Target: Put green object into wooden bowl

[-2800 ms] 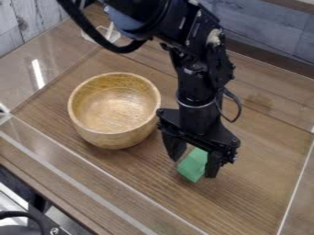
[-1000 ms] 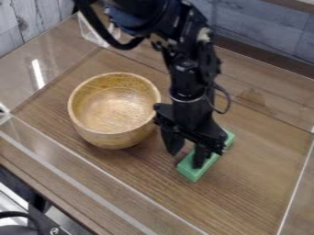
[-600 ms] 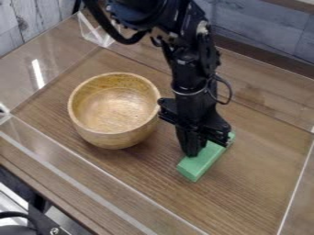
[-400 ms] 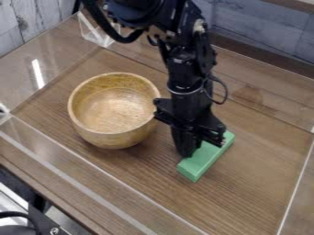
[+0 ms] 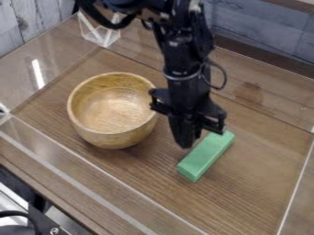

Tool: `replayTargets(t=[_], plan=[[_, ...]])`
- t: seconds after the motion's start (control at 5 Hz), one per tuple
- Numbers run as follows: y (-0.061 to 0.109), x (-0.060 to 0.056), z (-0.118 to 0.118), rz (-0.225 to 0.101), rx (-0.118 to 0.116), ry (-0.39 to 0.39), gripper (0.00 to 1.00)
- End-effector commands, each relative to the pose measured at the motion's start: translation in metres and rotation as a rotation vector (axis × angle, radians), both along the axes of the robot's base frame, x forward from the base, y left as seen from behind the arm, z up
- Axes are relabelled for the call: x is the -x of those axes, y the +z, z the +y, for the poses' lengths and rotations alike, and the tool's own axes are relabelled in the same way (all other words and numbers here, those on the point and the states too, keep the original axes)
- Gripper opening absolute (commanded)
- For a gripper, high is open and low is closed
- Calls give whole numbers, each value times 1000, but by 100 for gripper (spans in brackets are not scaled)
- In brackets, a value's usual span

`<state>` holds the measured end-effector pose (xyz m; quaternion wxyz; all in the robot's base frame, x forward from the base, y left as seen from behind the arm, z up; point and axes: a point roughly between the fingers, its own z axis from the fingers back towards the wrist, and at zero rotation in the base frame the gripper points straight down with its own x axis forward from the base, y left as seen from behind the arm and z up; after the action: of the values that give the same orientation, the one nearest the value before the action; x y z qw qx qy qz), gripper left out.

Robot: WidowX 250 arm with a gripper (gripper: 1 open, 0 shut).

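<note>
1 camera looks steeply down across the table from above.

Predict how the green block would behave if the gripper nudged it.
The green block looks stiff, since its edges run straight. It would probably slide or swivel rather than roll, as it is flat-sided and lies flat on the wooden table. Tipping seems unlikely, given how long and low it lies.

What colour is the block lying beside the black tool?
The block is plain bright green, seen best in the current camera view.
</note>
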<state>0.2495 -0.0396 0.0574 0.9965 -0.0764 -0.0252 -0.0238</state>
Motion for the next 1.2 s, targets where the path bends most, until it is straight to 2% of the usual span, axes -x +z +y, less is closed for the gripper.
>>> replayTargets(t=[0.0,0.4,0.6,0.8,1.0], plan=[[21,-11,1,-69,11,26,0],[16,-5,9,-60,8,-30,0],[15,-2,-3,-49,4,-7,100],[22,2,-11,-49,1,28,0],[25,-1,0,-48,2,45,0]])
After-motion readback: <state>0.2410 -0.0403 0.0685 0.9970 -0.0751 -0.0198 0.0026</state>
